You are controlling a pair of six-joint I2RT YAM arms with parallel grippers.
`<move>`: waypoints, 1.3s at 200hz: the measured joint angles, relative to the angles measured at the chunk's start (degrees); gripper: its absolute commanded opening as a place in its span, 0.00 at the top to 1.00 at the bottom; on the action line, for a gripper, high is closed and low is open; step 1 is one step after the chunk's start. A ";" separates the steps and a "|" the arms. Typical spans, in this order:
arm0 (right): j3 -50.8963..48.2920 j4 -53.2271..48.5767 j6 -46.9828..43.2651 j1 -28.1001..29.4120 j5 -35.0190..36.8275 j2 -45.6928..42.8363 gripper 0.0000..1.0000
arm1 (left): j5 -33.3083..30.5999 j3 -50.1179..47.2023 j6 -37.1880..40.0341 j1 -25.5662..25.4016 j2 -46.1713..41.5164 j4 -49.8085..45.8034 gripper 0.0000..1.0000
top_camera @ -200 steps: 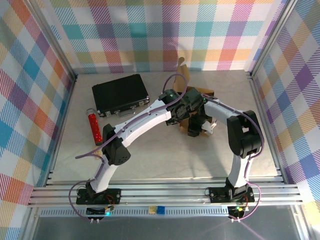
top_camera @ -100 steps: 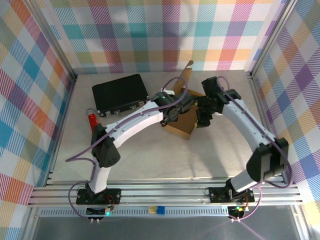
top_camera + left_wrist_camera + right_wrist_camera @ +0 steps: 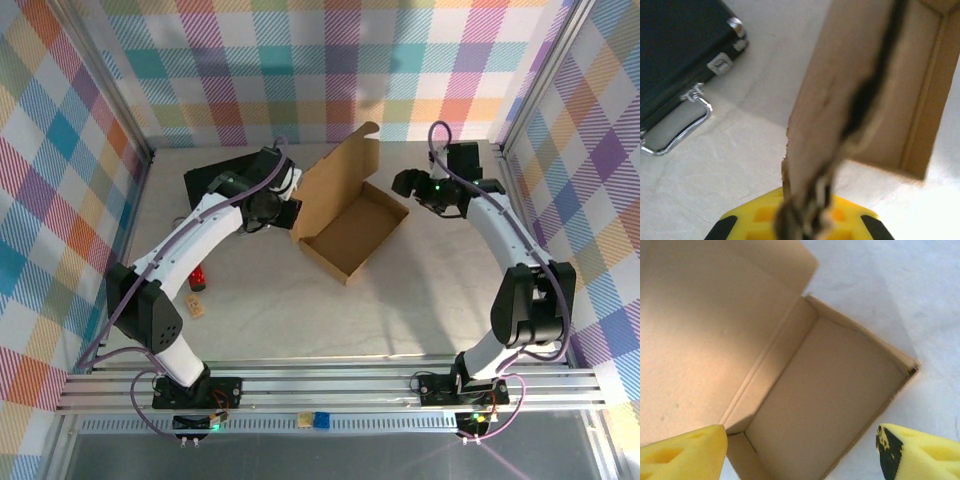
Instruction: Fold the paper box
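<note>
While the plain brown corrugated paper box (image 3: 350, 235) is pinched at its raised lid by the left claw (image 3: 802, 222), the right claw (image 3: 802, 450) is held spread wide.

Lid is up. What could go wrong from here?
The left fingers pinch only a thin edge of the paper box; it could slip or tear. The open right fingers are off the box, so a pull could drag it. The black case close by could get bumped.
</note>
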 measured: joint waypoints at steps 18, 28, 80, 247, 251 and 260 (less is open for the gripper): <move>-2.25 4.11 -7.56 -0.09 -3.41 -0.02 0.22 | 3.43 -0.37 5.40 1.25 0.00 0.26 1.00; -2.99 5.33 -11.54 -0.24 -5.14 0.24 0.21 | 5.33 -0.13 8.52 1.88 0.00 0.24 1.00; -2.80 8.87 -28.06 -0.74 -7.06 3.72 0.13 | 12.13 2.54 20.06 7.28 0.17 -1.55 1.00; 8.13 16.72 -38.21 -5.33 -9.86 16.63 0.18 | 12.31 8.79 27.65 11.08 7.58 -2.58 1.00; 8.46 17.18 -38.53 -5.46 -10.82 17.35 0.19 | 12.31 8.79 27.67 11.19 7.74 -2.58 1.00; 9.01 17.75 -38.77 -5.60 -12.76 18.64 0.22 | 12.31 8.79 27.80 11.30 8.07 -2.56 1.00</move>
